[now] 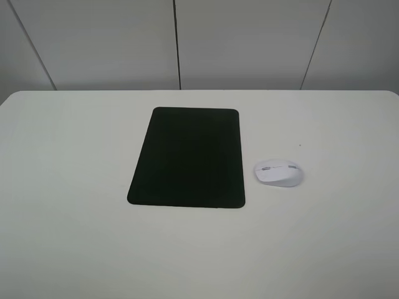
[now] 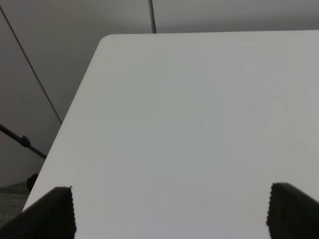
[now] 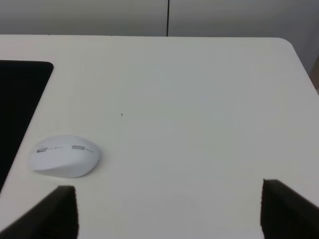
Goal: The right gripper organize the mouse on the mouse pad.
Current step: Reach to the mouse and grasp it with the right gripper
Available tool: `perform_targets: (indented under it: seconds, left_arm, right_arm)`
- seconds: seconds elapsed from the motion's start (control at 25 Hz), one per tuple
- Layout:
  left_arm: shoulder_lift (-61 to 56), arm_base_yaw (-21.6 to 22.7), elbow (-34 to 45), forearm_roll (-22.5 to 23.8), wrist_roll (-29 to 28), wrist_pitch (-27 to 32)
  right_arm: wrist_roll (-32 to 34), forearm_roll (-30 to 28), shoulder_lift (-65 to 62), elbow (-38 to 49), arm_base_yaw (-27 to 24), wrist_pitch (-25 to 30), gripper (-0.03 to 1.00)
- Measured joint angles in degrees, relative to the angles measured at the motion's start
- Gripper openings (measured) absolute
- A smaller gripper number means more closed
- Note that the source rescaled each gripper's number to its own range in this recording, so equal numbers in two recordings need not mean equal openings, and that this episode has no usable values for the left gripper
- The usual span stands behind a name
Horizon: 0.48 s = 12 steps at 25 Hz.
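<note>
The white mouse (image 1: 278, 172) lies on the white table just right of the black mouse pad (image 1: 187, 157), not on it, its wheel end toward the pad. In the right wrist view the mouse (image 3: 65, 156) lies ahead of my right gripper (image 3: 169, 211), next to the pad's edge (image 3: 20, 99). The right gripper's two dark fingertips stand wide apart with nothing between them, and the mouse lies well beyond and below them. My left gripper (image 2: 172, 214) is open and empty over bare table. Neither gripper shows in the exterior high view.
The white table (image 1: 75, 187) has a rounded far left corner (image 2: 107, 40) and a far right corner (image 3: 289, 45). Grey wall panels stand behind it. A small dark speck (image 1: 300, 146) marks the table beyond the mouse.
</note>
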Motion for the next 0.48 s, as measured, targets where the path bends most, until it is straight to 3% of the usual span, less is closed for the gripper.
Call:
perform_targets:
  seconds: [0.48]
  left_arm:
    - [0.0, 0.0, 0.0, 0.0, 0.0, 0.0]
  right_arm:
    - [0.0, 0.0, 0.0, 0.0, 0.0, 0.0, 0.57]
